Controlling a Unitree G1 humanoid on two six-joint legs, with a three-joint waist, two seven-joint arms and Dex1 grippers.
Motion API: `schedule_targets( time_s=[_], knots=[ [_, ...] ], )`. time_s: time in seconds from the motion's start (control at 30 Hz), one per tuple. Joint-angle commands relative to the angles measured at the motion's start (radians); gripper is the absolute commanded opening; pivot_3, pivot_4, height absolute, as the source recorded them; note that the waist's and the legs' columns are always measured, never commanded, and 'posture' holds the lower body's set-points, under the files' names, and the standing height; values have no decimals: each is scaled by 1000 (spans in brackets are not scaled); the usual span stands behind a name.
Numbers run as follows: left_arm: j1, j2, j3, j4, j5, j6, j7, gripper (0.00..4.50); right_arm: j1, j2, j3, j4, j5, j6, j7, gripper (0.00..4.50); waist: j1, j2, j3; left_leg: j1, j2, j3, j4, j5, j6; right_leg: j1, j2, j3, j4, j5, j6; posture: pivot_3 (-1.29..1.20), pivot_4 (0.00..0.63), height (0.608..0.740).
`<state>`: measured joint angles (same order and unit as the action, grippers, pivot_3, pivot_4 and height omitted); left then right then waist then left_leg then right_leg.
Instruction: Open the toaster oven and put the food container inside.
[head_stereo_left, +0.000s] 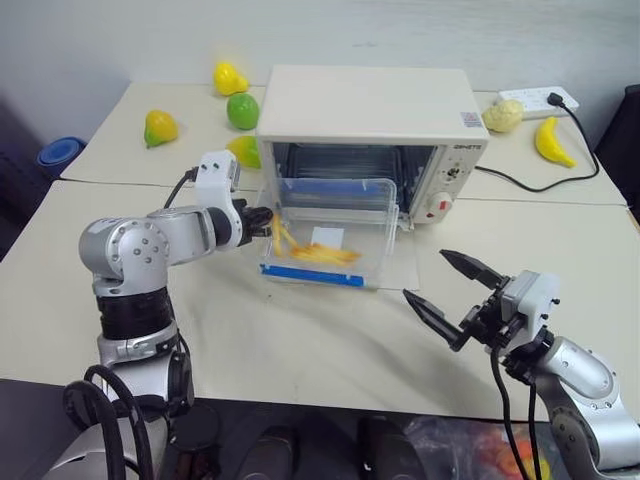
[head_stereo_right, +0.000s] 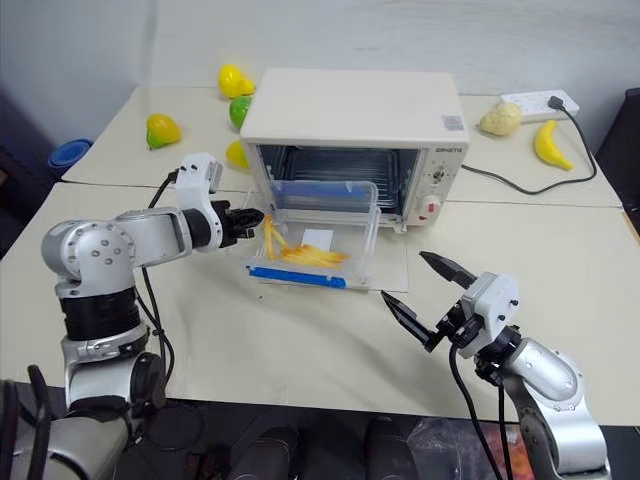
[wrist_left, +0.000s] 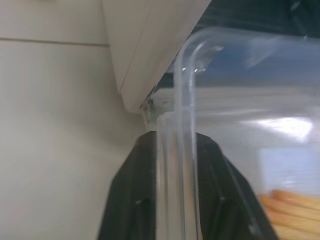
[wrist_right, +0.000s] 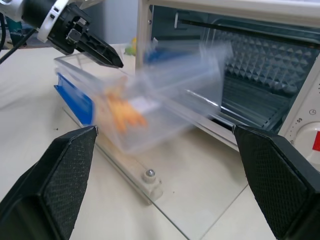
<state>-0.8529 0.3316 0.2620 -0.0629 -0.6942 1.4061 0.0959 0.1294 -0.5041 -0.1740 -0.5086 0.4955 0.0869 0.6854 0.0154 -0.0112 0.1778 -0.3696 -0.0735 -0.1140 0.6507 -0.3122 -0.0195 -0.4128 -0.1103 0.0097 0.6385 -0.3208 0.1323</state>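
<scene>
One food container (head_stereo_left: 325, 232), one toaster oven (head_stereo_left: 368, 110), five fruits behind.

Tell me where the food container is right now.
In the head views the food container sits tilted on the lowered glass door in front of the open toaster oven, with the left gripper at its left wall.

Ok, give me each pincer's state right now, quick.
Left pincer: its fingers straddle the side wall of the food container; whether they clamp it cannot be told.
Right pincer: open, holding nothing.
</scene>
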Motion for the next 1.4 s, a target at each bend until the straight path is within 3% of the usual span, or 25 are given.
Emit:
schedule_targets(
  time_s=[0.03,0.13,0.3,0.5,0.6,0.67,0.77,0.87,0.93,1.0,1.23,1.4],
  knots=[
    [-31,-19,3,1,24,-58,-36,2258,-1,5,-18,-38,5,-11,-15,4500,5,0,0,0,0,0,0,0,0,0,0,0,0,0,0,0,150,740],
    [-32,-26,40,-1,20,-127,-79,3162,-18,-5,-23,-32,10,0,-14,4500,5,0,0,0,0,0,0,0,0,0,0,0,0,0,0,0,150,740],
    [-21,26,137,-23,-57,-168,-204,3162,-37,-28,-48,-31,53,40,-8,4500,2,0,0,0,1,0,0,0,0,0,1,0,0,0,0,0,150,740],
    [52,282,121,-19,-79,-266,-531,3162,-45,-56,-69,-43,118,86,17,4500,-4,0,0,0,1,0,-1,0,0,0,1,0,0,0,0,0,150,740],
    [171,433,91,12,-46,-403,-790,3187,-44,-73,-57,-52,148,112,46,3895,-15,0,0,1,1,0,-2,0,0,0,1,0,0,0,0,0,150,740],
    [327,528,19,32,71,-660,-1020,2585,-44,-111,-11,-52,125,138,87,3201,-20,1,-1,1,1,0,-3,0,0,0,0,0,-1,0,-1,0,150,740],
    [476,560,-72,23,163,-913,-1209,1741,-50,-174,78,-59,86,192,141,2239,-17,3,-1,2,2,1,-4,0,0,0,-1,0,-2,-1,-2,0,150,740],
    [541,530,-162,-19,205,-988,-1252,828,-78,-208,152,-66,94,281,154,1239,0,2,0,-1,2,-4,-1,0,1,3,-3,-2,-6,-1,-2,0,150,740],
    [523,455,-198,-33,217,-1003,-1197,241,-145,-197,203,-50,62,303,145,586,11,2,0,-2,1,-5,0,0,2,4,-3,-2,-7,1,-1,0,150,740],
    [502,399,-224,-29,242,-1013,-1146,0,-208,-181,232,-21,39,319,130,26,11,2,0,-2,0,-6,0,0,3,5,-3,-3,-9,2,0,0,150,740],
    [378,188,-285,64,331,-1020,-951,0,-480,-40,269,206,-55,313,41,26,2,2,0,-2,0,-3,-1,0,3,2,-1,-4,-7,2,1,0,150,740],
    [283,50,-275,184,411,-1082,-772,0,-614,36,280,430,-157,195,31,26,1,1,-1,-2,0,-3,0,0,3,1,-1,-4,-7,2,1,0,150,740]
  ],
)
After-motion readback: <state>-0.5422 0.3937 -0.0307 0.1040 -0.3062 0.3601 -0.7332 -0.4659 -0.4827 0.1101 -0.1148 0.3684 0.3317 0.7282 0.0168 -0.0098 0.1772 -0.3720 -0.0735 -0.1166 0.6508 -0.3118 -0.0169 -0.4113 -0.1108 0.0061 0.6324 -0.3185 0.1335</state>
